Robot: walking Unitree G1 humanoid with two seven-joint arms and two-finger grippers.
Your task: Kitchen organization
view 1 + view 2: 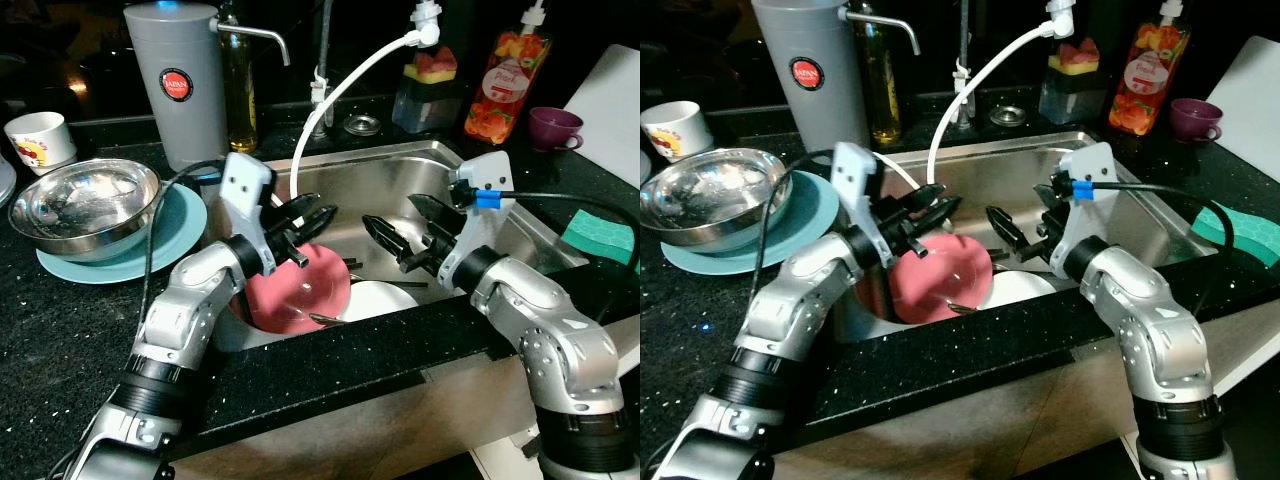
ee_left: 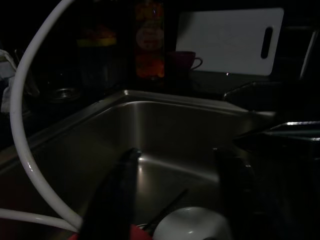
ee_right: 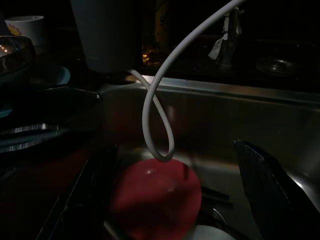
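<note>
Left eye view, centre of frame: stainless steel sink basin (image 1: 470, 185) set into a black speckled countertop (image 1: 60, 320); inside it, lower centre, a round pink plate (image 1: 300, 285) leaning tilted against the near-left wall, and just beside it to the right a white dish (image 1: 380, 297); dark cutlery lies behind the two, type unclear; left gripper (image 1: 312, 222) hovers over the upper edge of the pink plate, fingers parted, holding nothing; right gripper (image 1: 400, 240) hangs over the middle of the basin, above the white dish, fingers spread wide, holding nothing; white flexible hose (image 1: 340, 95) curves from the upper centre down into the basin behind the left gripper; left of frame: shiny steel mixing bowl (image 1: 85, 205) resting on a pale blue plate (image 1: 175, 235); upper left: white printed mug (image 1: 38, 140) and tall grey cylindrical dispenser (image 1: 180, 80) with a red round label; upper centre: bottle of yellow oil (image 1: 240, 100); upper right: orange dish-soap pump bottle (image 1: 505, 85), small purple cup (image 1: 555, 128), white cutting board (image 1: 615, 100); right edge: green sponge (image 1: 598, 235) on the countertop
</note>
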